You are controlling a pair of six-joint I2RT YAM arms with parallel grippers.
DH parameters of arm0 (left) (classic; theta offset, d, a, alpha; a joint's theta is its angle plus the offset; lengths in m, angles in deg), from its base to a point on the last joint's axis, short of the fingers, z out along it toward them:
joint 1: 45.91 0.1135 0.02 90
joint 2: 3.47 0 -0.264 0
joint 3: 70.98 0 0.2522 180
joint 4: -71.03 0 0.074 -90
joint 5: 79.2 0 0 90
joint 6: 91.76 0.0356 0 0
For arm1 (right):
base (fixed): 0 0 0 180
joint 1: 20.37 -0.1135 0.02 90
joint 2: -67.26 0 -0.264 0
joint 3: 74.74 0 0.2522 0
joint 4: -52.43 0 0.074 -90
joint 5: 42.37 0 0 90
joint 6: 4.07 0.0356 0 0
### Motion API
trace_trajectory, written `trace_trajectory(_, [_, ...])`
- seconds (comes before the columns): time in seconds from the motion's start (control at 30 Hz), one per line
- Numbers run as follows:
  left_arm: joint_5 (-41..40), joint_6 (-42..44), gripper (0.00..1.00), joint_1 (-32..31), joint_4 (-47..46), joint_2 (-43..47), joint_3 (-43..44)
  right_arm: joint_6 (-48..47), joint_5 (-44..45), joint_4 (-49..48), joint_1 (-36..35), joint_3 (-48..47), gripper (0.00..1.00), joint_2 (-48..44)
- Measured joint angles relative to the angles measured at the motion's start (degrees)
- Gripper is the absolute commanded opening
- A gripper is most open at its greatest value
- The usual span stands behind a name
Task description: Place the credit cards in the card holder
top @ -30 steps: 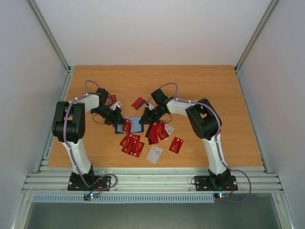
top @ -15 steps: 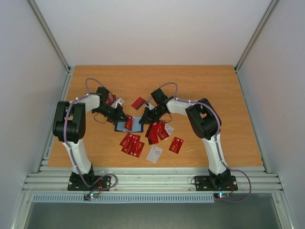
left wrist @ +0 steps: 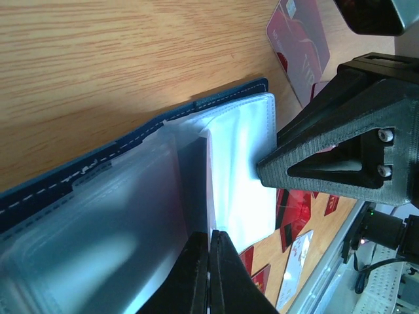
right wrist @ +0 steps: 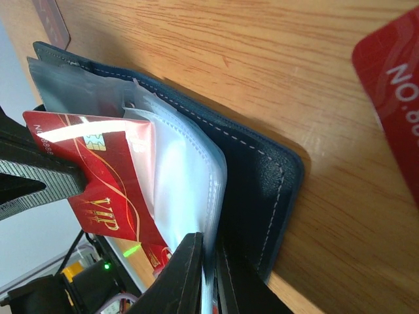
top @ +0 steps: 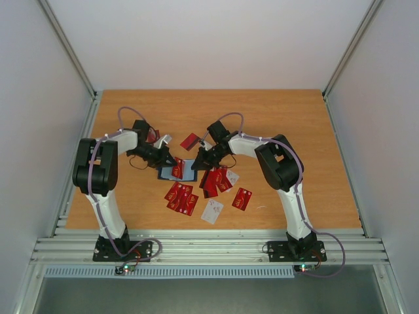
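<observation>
Wood table [top: 294, 131], alu rails [top: 209, 247]

white arms [top: 108, 212] with black joints [top: 98, 167] — purple cables [top: 120, 116] looped alongside

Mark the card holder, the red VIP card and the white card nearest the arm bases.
card holder [right wrist: 262, 190]: right wrist view, navy outer cover.
red VIP card [right wrist: 111, 176]: right wrist view, face between chip and gold lettering.
white card [top: 213, 210]: top external view, middle of its face.

Grained wooden bench [right wrist: 275, 59]; navy stitched leathery card holder [right wrist: 262, 190], glossy clear plastic sleeves [left wrist: 242, 176]; glossy red plastic card [right wrist: 111, 190]; my left claw [left wrist: 209, 243] matt black.
</observation>
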Motion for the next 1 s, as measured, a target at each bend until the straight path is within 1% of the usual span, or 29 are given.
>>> trace_trajectory(0.4, [-3.8, 3.8, 0.00, -0.2, 0.6, 0.0, 0.7, -1.0, -0.2, 0.4, 0.0, -0.2, 0.09, 0.2])
trace_trajectory(0.77, [-5.0, 4.4, 0.00, -0.3, 0.2, 0.2, 0.7, -1.1, -1.0, 0.3, 0.2, -0.2, 0.08, 0.5])
trace_trajectory(1.0, [-7.2, 5.1, 0.00, -0.4, 1.0, 0.8, 1.6, -1.2, -1.5, 0.3, 0.1, -0.2, 0.08, 0.6])
